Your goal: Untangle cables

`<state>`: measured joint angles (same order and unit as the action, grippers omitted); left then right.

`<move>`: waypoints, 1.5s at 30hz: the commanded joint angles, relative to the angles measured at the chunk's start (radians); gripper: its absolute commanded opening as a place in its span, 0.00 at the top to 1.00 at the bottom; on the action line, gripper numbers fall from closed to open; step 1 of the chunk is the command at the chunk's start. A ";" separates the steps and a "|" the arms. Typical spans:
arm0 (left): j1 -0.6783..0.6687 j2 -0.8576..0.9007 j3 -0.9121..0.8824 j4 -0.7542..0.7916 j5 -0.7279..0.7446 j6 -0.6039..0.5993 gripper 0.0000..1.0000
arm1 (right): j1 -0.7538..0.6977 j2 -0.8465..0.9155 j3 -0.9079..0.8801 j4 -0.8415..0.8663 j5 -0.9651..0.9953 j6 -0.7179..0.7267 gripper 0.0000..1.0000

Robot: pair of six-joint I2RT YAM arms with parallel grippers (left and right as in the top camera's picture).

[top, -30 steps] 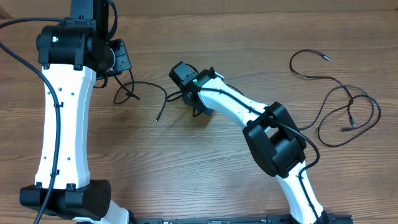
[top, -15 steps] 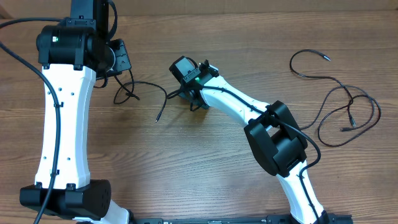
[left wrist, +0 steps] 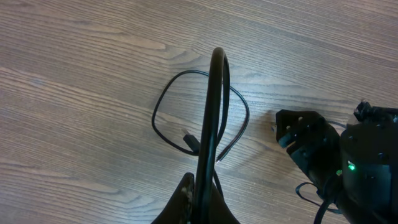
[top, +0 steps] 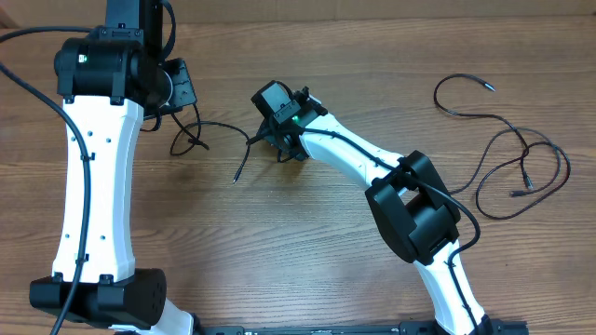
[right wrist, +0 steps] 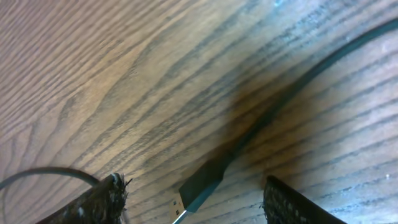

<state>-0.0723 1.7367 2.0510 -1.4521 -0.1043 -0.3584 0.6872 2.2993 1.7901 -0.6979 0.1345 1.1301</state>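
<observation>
Left gripper is clenched: the left wrist view shows a black stretch of cable arching up from its two shut fingers, with the looped thin black cable passing under it and a small plug end inside the loop. So a cord is pinched there. Overhead puts that cable on the brown wood-grain table at far left-centre: a small tangle just near of the left gripper, one strand arcing right to the right gripper, and a loose tip pointing near-left. Right gripper is released. The right wrist view shows both textured fingers apart at the bottom corners, and a flat black plug lies on the wood between them, touching neither. Overhead can't show that gap because the gripper body covers it. The left wrist view also catches the right gripper's black housing at its right edge, near the loop. Only overhead shows the second thin black cable, a loose sprawl at far right, with one strand running under the right arm.
</observation>
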 commanded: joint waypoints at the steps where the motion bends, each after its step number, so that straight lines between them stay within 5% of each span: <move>1: 0.000 -0.004 -0.002 -0.003 0.005 0.022 0.96 | 0.003 0.002 -0.024 0.010 -0.002 0.080 0.32; 14: 0.000 -0.004 -0.002 -0.005 0.005 0.023 0.96 | 0.011 0.002 -0.070 0.120 -0.006 0.199 0.47; 27: 0.000 -0.004 -0.002 -0.008 0.005 0.023 0.96 | 0.021 0.002 -0.070 0.117 -0.005 0.236 0.76; 45: 0.000 -0.004 -0.002 -0.013 0.005 0.023 0.96 | 0.016 -0.003 -0.067 0.032 0.048 0.223 0.95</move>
<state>-0.0723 1.7367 2.0510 -1.4666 -0.1043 -0.3584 0.7040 2.2990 1.7279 -0.6319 0.1387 1.3605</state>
